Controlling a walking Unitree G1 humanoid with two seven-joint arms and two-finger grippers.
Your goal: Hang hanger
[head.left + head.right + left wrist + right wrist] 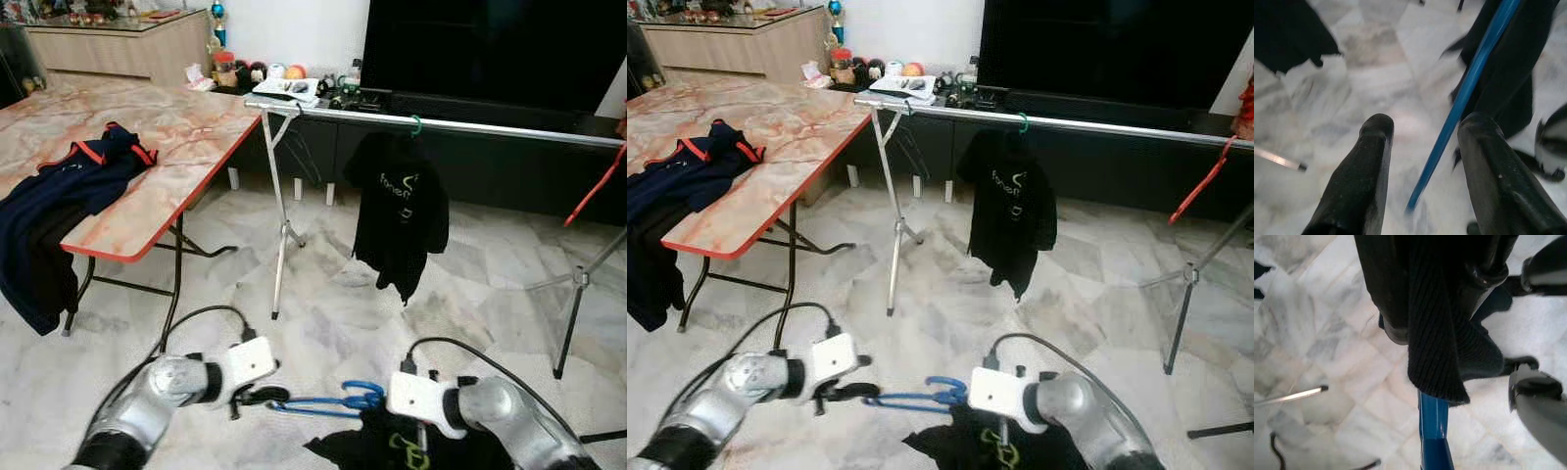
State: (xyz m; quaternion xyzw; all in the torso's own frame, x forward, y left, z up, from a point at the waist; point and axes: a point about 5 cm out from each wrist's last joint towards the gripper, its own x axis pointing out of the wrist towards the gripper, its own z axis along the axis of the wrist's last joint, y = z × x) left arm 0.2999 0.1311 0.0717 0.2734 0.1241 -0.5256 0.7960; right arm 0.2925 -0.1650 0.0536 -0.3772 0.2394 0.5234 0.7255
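The blue hanger (pixel 328 403), light and stiff under a limp black shirt (pixel 377 446), hangs low between both end effectors. The left end effector (pixel 257 397) is open around its bar; the right end effector (pixel 1444 313) pinches the shirt collar. Best held near the hook.

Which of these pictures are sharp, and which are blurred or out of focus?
Both eye views are sharp: the rail and the hung black shirt read clearly. In the left wrist view, the floor and the blue hanger are smeared by motion. In the right wrist view, the black garment is sharp enough to show its ribbing.
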